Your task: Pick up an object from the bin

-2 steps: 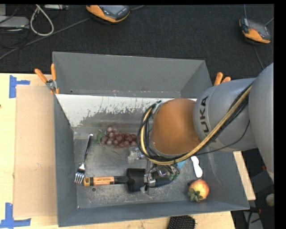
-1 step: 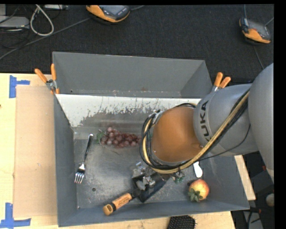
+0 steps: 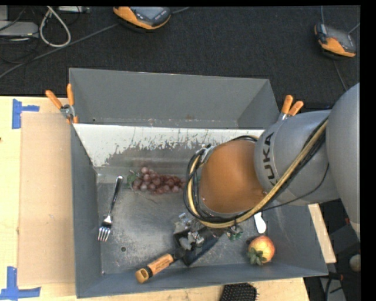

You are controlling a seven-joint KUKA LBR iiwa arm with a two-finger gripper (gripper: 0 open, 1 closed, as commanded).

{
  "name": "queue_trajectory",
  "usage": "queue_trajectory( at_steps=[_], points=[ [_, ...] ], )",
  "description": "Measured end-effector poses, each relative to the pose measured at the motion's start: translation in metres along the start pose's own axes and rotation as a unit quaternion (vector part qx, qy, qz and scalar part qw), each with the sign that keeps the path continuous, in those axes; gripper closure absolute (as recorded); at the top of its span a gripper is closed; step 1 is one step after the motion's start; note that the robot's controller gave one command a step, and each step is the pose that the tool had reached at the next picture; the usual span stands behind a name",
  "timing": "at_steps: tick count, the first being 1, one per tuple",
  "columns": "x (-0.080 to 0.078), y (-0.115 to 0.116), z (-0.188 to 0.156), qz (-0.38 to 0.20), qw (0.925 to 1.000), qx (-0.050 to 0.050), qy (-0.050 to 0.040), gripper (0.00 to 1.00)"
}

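Tool with orange handle and black head (image 3: 171,260) lies near the bin (image 3: 170,100) front wall. Gripper (image 3: 191,234) sits over its black end; open or closed, can't tell. Apple (image 3: 261,250) to the right.

Grey metal bin (image 3: 170,100). Carries on its floor a silver fork (image 3: 107,216) at nine o'clock, purple grapes (image 3: 157,183) at eleven, an orange-handled tool (image 3: 155,268) at seven, a red-yellow apple (image 3: 262,250) at four.

Silver fork (image 3: 109,211) at the left of the bin (image 3: 170,103) floor, tines toward the near side. Dark red grapes (image 3: 157,182) by the far wall. Red-and-yellow apple (image 3: 261,250) near right. Orange-and-black device (image 3: 143,14) beyond the far rim.
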State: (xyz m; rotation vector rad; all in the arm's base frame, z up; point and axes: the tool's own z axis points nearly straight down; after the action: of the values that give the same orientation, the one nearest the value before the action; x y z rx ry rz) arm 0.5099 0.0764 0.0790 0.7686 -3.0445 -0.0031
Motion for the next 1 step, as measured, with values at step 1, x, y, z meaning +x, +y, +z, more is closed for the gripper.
queue_trajectory(
  at_steps=[1],
  points=[
    [0.0034, -0.014, -0.0573, 0.0, 1.0, -0.001, 0.0023, 1.0]
  ],
)
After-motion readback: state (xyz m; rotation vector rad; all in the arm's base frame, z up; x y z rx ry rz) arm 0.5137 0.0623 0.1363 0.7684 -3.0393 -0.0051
